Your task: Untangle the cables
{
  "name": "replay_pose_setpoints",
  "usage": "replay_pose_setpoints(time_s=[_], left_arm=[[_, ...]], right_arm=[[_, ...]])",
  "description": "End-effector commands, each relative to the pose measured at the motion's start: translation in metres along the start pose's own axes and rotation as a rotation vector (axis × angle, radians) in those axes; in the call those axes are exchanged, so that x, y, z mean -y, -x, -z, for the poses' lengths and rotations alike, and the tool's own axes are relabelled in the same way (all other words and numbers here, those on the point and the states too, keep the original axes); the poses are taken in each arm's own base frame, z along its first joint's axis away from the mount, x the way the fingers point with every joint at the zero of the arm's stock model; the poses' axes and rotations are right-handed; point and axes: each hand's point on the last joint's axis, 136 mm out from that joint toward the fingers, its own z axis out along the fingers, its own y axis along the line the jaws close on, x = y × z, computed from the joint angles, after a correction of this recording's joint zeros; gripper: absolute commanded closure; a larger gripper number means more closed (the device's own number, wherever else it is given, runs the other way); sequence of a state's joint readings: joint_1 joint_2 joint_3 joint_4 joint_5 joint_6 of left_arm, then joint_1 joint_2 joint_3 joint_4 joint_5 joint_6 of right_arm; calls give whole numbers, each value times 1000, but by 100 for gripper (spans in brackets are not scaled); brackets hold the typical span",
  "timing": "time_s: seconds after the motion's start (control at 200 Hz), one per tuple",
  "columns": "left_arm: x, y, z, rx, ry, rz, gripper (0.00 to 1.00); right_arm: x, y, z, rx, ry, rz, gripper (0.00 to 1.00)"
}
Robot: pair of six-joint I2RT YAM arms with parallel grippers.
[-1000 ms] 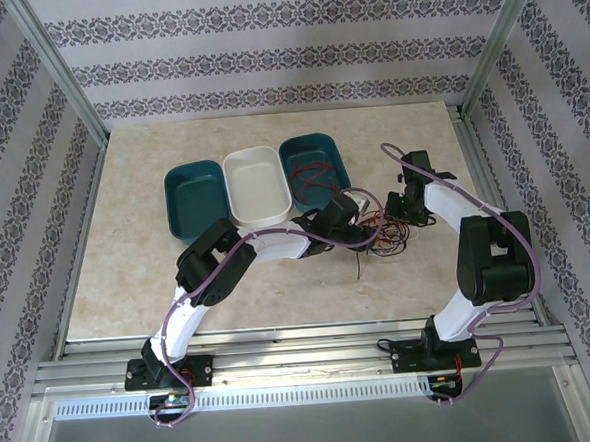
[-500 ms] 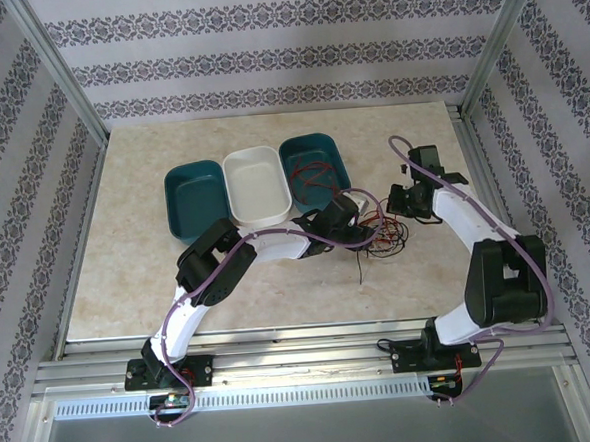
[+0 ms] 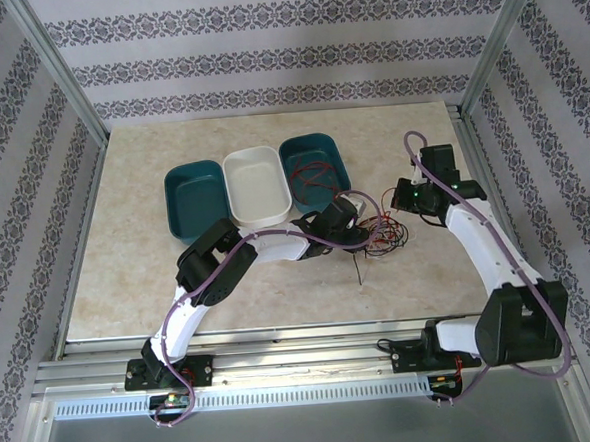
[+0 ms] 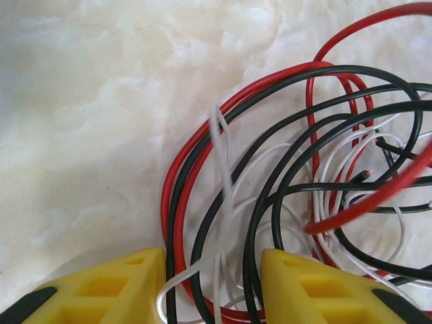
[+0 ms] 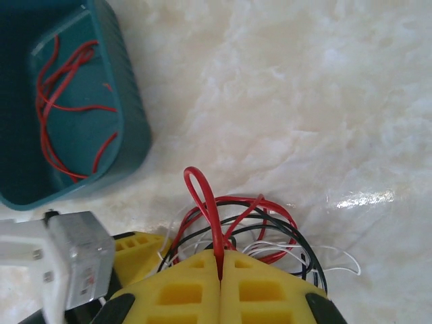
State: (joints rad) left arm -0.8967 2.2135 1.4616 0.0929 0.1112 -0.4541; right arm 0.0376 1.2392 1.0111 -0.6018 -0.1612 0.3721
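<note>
This is a robotics lab test cell. The marble-look surface (image 3: 148, 270) is boxed in by aluminium posts (image 3: 60, 70) holding flat panels (image 3: 265, 57) of patterned wallpaper on the left, far and right sides. A left arm (image 3: 213, 271) and a right arm (image 3: 487, 249) are bolted to aluminium rails (image 3: 303, 359) at the near edge, beside a slotted white cable duct (image 3: 306, 393).

Bright even light, soft shadows, small glare on tabletop (image 5: 358, 198)

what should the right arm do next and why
Probably raise the right gripper slowly to draw the red cable out of the tangle. Its jaws are shut on that cable's loop, and the left gripper has its open jaws astride the tangle, placed to pin it.
</note>
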Motion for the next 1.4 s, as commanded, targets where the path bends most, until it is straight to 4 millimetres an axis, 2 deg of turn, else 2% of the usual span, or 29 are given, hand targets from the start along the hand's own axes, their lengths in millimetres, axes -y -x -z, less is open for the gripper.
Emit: replay_pose_setpoints(time_s=[0.0,0.44,0.804,0.999,1.239,1.399], left_arm=[[-2,-12,-1,-25,21,5,62],[-4,-14,-2,-28,24,11,64],[-4,-14,-3,-29,24,14,65],[-3,-14,-2,-30,18,18,70],[-2,-13,-2,-30,16,16,78],[-5,-14,-2,-32,23,18,85]], right_arm=[[-15,7,21,39,48,-16,100],[-48,40,92,207,167,3,100],[-60,56,145,318,191,33,100],[-63,60,165,355,195,41,100],[-81,60,186,373,289,41,100],[-87,65,208,417,309,56,100]])
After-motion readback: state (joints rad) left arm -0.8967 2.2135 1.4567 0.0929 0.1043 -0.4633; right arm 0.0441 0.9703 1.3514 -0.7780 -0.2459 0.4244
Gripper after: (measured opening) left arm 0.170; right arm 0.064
